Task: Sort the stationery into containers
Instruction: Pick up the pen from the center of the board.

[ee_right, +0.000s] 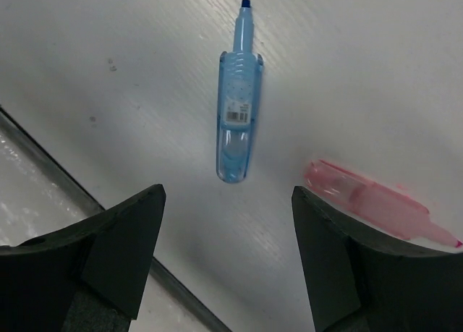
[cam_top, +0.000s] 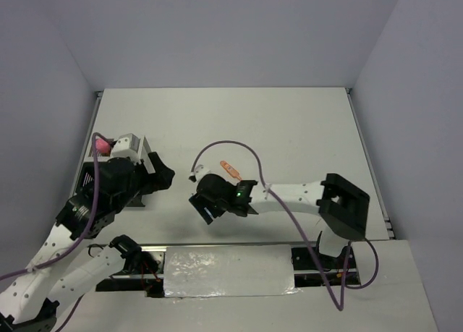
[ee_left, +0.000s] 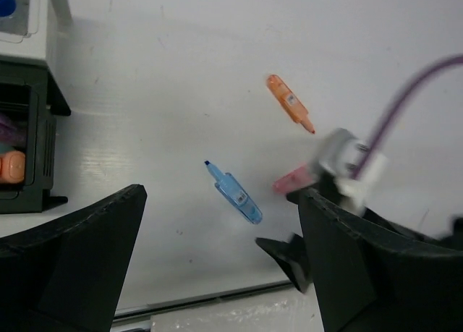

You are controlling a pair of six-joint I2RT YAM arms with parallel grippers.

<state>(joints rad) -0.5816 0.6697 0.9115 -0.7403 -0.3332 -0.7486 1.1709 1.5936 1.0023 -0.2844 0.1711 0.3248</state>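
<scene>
The right gripper [ee_right: 226, 223] hangs over the middle of the table [cam_top: 289, 122], toward its near edge, fingers spread and holding nothing. The blue highlighter [ee_right: 235, 122] lies just ahead of the gap between them. Its long axis runs straight away from the fingers, tip farthest, so the jaws would close across its width. The pink highlighter [ee_right: 376, 205] lies slanted ahead of one finger, and the orange highlighter [cam_top: 229, 168] sits farther out. How high the fingers stand above the table is hard to judge. The left gripper [ee_left: 217, 223], also spread and empty, is by the organizer [cam_top: 134, 147] at the left edge, so the right arm looks nearer.
</scene>
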